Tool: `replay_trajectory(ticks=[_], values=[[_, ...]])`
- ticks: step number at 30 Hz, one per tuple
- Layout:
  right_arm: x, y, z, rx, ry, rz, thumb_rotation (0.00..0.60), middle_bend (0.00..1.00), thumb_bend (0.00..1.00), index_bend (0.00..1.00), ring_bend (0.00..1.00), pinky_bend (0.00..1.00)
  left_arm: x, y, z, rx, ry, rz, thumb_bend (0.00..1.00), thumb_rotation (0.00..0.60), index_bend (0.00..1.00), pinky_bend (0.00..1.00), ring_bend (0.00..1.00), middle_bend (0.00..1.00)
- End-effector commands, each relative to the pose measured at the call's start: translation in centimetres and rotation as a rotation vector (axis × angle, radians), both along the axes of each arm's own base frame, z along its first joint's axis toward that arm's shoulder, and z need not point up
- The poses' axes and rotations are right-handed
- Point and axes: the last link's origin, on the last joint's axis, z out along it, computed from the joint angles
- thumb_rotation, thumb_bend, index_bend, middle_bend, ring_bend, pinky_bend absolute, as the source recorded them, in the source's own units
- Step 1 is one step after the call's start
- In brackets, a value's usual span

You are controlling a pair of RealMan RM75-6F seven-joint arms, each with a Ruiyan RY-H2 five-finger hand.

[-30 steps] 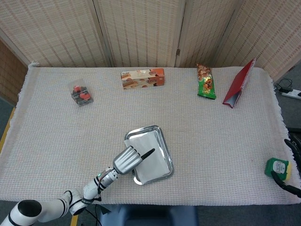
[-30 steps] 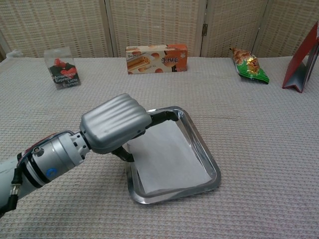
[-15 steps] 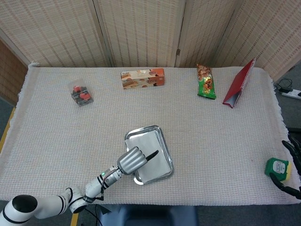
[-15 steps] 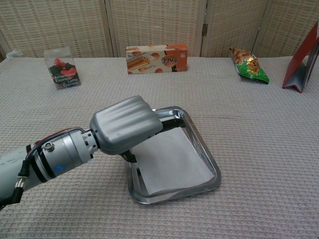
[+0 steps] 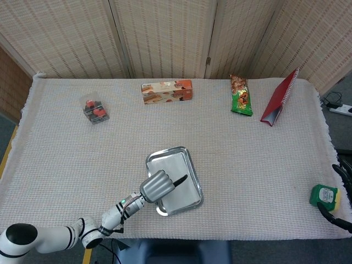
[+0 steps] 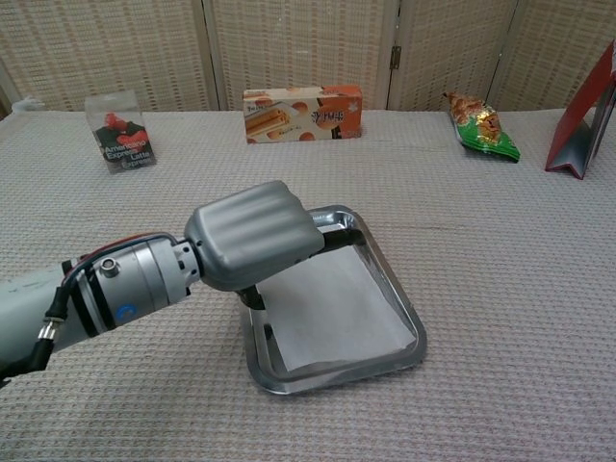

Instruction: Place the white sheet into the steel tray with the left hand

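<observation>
The white sheet (image 6: 337, 313) is now flat in the steel tray (image 6: 416, 348). The left hand (image 6: 255, 234) is moved right a bit; finger state can't be told. Task looks nearly done.

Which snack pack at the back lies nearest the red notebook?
The green bag, just left of the notebook. The orange box sits mid-table and the clear pack far left.

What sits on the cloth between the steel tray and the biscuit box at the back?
Nothing. In the head view the stretch from the tray to the biscuit box is bare cloth; the chest view agrees.
</observation>
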Motion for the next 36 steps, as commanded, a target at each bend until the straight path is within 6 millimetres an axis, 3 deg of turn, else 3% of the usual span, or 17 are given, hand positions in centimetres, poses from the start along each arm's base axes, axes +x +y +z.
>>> replay_trajectory(ticks=[1, 18, 25, 36], values=[[0.1, 0.1, -0.1, 0.004, -0.001, 0.009, 0.6, 0.0, 0.36, 0.0, 0.0, 0.0, 0.1, -0.3, 0.6, 0.012, 0.036, -0.014, 0.06, 0.6, 0.18, 1.0, 1.0, 1.0], [0.0, 0.3, 0.1, -0.001, -0.003, 0.0, 0.6, 0.0, 0.36, 0.0, 0.0, 0.0, 1.6, 0.7, 1.3, 0.044, 0.084, -0.059, 0.04, 0.6, 0.19, 1.0, 1.0, 1.0], [0.1, 0.3, -0.3, 0.016, 0.009, 0.006, 0.6, 0.0, 0.36, 0.0, 0.0, 0.0, -0.4, 0.2, 1.3, 0.063, 0.167, -0.05, 0.04, 0.6, 0.18, 1.0, 1.0, 1.0], [0.1, 0.6, -0.3, 0.012, 0.019, 0.004, 0.6, 0.0, 0.36, 0.0, 0.0, 0.0, -0.2, -0.3, 4.5, 0.118, 0.116, -0.055, 0.04, 0.6, 0.16, 1.0, 1.0, 1.0]])
